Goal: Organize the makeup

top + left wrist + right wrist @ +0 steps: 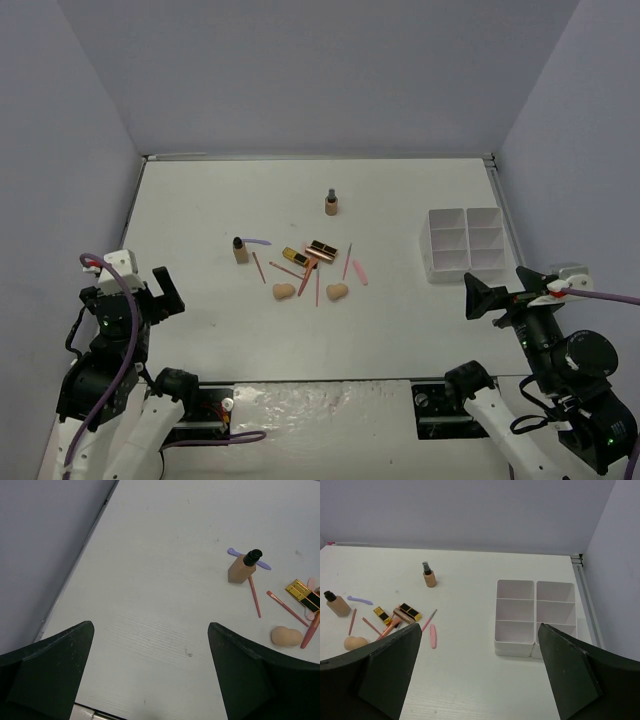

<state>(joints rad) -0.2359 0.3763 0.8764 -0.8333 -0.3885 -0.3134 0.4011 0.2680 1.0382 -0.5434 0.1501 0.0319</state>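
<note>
1. The left claw (150,627) and right claw (480,627) hung over the near edge of the bench (200,200), each spread wide and holding nothing.
2. In the top view the makeup lay loose mid-bench. Nearest were two peach sponges (283,292), side by side.
3. Among them lay thin sticks. A red stick (318,283) ran about 12 to 6 o'clock, and a pink stick (359,272) about 11 to 5.
4. Just behind, two gold-black lipstick tubes (295,258) lay flat, the left one running 10 to 4.
5. A tan bottle (240,250) stood upright at 9 o'clock of the pile, a lilac stick (258,241) running 9 to 3 just behind it. A second bottle (331,203) stood upright at 12.
6. A white tray (465,231) sat well apart at 3 o'clock.
7. Plain grey-lilac walls (300,70) enclosed the white bench.
</note>
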